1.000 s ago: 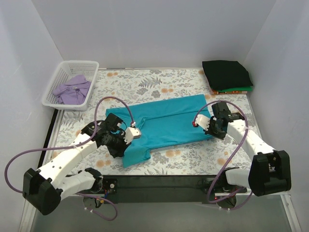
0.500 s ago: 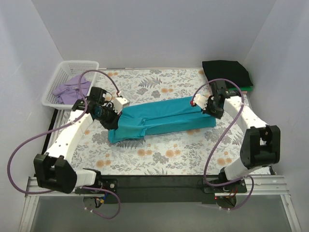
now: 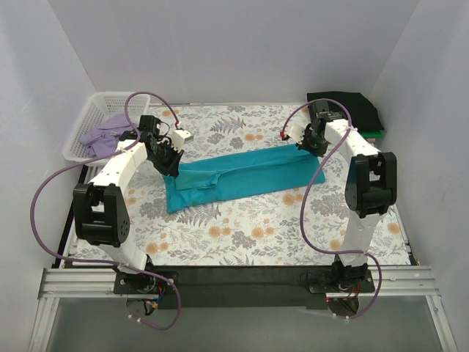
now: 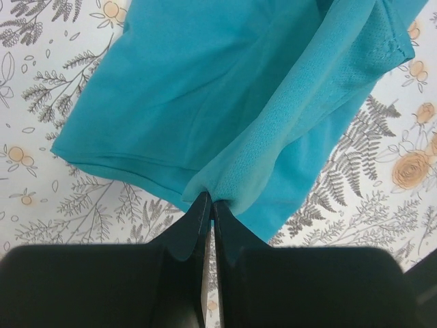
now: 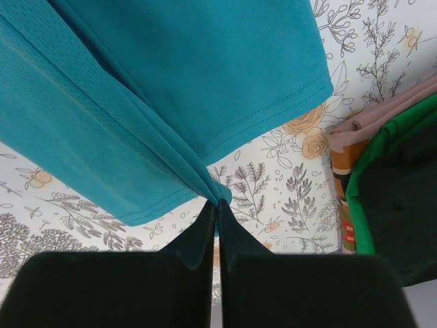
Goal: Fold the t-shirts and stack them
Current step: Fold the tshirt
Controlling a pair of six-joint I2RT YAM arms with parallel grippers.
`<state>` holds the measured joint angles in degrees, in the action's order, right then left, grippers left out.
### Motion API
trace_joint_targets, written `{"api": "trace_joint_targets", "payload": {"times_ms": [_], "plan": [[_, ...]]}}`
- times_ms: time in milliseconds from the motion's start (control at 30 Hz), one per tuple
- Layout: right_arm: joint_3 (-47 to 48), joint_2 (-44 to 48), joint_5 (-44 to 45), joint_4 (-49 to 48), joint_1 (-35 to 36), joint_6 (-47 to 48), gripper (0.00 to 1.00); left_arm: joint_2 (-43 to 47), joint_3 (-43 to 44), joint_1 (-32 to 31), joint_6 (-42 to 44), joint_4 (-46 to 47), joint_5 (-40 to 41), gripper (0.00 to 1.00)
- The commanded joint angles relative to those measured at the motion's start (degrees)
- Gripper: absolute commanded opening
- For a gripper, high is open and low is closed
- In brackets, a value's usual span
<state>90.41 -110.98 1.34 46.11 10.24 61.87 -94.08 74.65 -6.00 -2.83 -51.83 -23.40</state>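
Observation:
The teal t-shirt [image 3: 242, 178] lies folded lengthwise as a long band across the middle of the floral table cloth. My left gripper [image 3: 170, 163] is shut on its left end; the left wrist view shows the cloth [image 4: 205, 89] pinched at the fingertips [image 4: 210, 202]. My right gripper [image 3: 306, 143] is shut on its right end, with the cloth [image 5: 136, 89] bunched at the fingertips [image 5: 218, 203]. A lavender-purple shirt [image 3: 110, 132] lies in the white basket. A black shirt [image 3: 350, 111] tops a folded stack at the back right, with green [image 5: 372, 171] and orange-red edges below.
The white lattice basket [image 3: 91, 114] stands at the back left. The folded stack sits in the back right corner near the right gripper. White walls close in the table on three sides. Purple cables loop beside both arms.
Both arms have carried the teal shirt's near edge away from me toward the far edge, folding it into a narrow band. Both grippers are now farther back on the table.

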Motion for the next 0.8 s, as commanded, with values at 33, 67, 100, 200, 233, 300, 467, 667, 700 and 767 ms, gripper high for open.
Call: {"api": "trace_joint_targets", "payload": {"times_ms": [33,67,100,200,233,300,467,667,700,767], "plan": [[3.89,-2.75,0.94,0.83,-0.13,3.52,0.01,-1.1,1.64,0.99,1.07,3.84,-0.6,0.0],[4.16,-3.8,0.94,0.83,-0.13,3.44,0.01,-1.97,1.46,1.08,0.99,4.19,-0.68,0.0],[4.77,-4.33,0.85,0.74,-0.13,3.44,0.01,-2.42,1.46,1.08,0.98,4.2,-0.86,0.0],[5.91,-6.26,0.68,0.65,-0.05,2.91,0.01,-3.65,1.02,1.08,0.9,4.46,-1.12,0.0],[6.61,-6.7,0.68,0.56,-0.04,2.74,0.01,-4.26,0.85,1.08,0.9,4.63,-0.95,0.0],[7.23,-8.11,0.85,0.39,0.04,2.38,0.01,-4.53,-0.03,1.08,0.9,4.9,-0.34,0.0],[9.17,-10.74,1.2,-0.4,0.31,1.59,0.01,-5.41,-1.61,1.25,0.72,6.56,0.72,0.0],[10.92,-12.33,3.66,-1.72,0.92,-0.95,0.23,-8.13,-0.74,1.87,-2.7,8.86,3.18,0.08],[11.27,-12.07,4.19,-1.64,0.84,-1.48,0.32,-8.39,-0.04,2.13,-4.36,8.51,2.92,0.19],[11.37,-10.32,4.19,-1.46,0.84,-3.32,0.5,-7.79,2.15,3.36,-6.39,6.58,0.12,0.29]]}}
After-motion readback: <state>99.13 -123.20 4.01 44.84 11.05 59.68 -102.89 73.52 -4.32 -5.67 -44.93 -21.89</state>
